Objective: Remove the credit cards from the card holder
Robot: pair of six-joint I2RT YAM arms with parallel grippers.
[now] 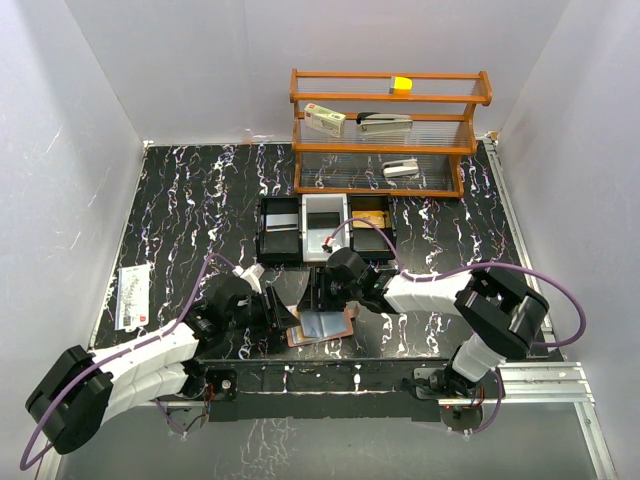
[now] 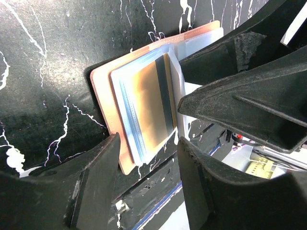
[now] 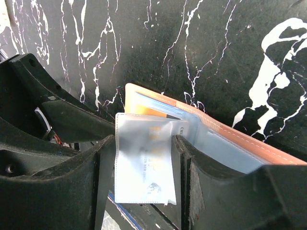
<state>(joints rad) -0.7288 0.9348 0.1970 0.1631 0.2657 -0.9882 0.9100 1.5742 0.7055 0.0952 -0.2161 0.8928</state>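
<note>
The right gripper is half open and clasps a clear sleeve of the open card holder; the sleeve fills the gap and touches both fingers. The left gripper, also half open, straddles a leaf holding a gold card; I cannot tell whether it pinches. Both arms reach low and inward. The card holder lies on the marbled table near its front edge.

The left arm and right arm have white shells, black joints and purple cables.
</note>
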